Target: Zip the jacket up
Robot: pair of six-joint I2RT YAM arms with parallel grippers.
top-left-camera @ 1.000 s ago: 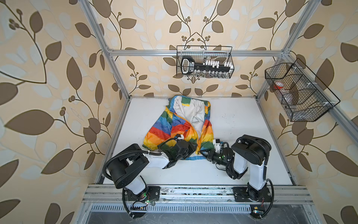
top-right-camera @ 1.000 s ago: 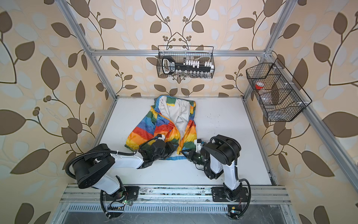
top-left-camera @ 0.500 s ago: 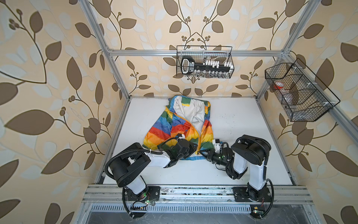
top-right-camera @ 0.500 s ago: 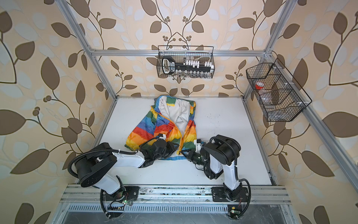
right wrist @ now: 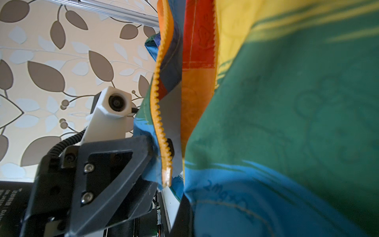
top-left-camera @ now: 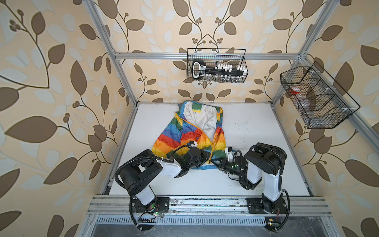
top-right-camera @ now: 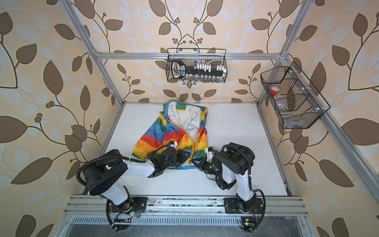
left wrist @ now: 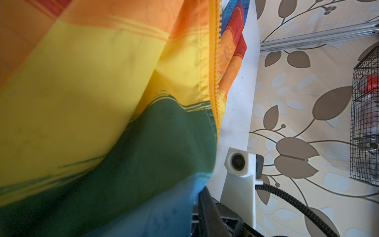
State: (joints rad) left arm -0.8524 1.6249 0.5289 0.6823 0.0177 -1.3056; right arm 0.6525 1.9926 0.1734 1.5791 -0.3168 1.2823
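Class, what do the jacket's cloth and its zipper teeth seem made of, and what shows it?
Jacket: thin woven synthetic, probably nylon or polyester; slight sheen, crisp creases. Zipper teeth: likely moulded plastic; chunky, matt orange-yellow, no metallic glint.

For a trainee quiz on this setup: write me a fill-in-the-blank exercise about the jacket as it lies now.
1. The jacket lies on the white table with its zipper ___.
2. The lining showing inside it is off-___.
3. The hem band nearest the arms is ___.

Missing words: open; white; blue.
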